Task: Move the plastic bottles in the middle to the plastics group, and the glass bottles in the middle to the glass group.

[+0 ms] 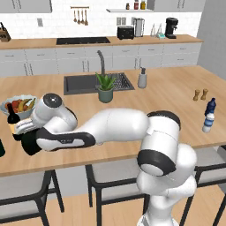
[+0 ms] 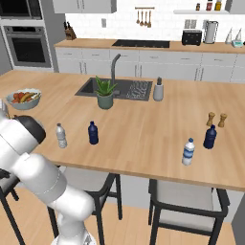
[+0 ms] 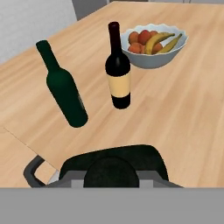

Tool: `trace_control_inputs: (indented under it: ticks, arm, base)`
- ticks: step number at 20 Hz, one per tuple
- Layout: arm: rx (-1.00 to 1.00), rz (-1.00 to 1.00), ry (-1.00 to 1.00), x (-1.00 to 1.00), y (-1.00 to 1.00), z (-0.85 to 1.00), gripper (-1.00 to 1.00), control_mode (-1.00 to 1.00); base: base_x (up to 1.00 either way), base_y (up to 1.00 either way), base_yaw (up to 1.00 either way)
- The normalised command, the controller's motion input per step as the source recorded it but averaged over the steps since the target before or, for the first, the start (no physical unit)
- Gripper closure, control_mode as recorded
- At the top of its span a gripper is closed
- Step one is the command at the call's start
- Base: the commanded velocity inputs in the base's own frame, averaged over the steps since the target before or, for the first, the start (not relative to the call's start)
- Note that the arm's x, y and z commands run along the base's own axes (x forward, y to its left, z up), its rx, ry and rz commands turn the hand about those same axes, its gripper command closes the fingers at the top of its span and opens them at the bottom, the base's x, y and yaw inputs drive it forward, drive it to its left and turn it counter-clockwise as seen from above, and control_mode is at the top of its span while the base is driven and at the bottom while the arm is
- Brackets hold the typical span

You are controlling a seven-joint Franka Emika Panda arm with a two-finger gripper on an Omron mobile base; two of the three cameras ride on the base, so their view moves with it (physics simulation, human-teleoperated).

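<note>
Pincer (image 3: 113, 173): clamped on black flask bottle (image 3: 114, 168), low over desk (image 3: 183, 113).
Glass group: wine bottle (image 3: 118, 72) and green bottle (image 3: 63, 87), beside fruit bowl (image 3: 154, 48).
Plastic bottles: clear bottle (image 2: 61, 136), navy bottle (image 2: 93, 133), mid-desk.
Plastics group: blue-topped bottle (image 2: 189, 152).

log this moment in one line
gripper: shut on black flask | beside: wine bottle, green bottle | in middle: clear bottle, navy bottle
</note>
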Motion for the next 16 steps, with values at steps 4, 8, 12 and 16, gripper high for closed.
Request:
trace_control_inputs:
  ticks: [4,8,12,16]
  arm:
    - [0.00,0.05,0.00,0.00,0.17,-0.08,1.00,-1.00]
    - [0.00,0.01,0.00,0.00,0.10,-0.26,1.00,-1.00]
    - [-0.03,0.00,0.00,-0.01,0.01,-0.52,1.00,-1.00]
    - [-0.04,0.00,0.00,-0.04,0.01,-0.49,1.00,-1.00]
  base:
    - [0.00,0.00,0.00]
    - [0.00,0.00,0.00]
    - [0.00,0.00,0.00]
    - [0.00,0.00,0.00]
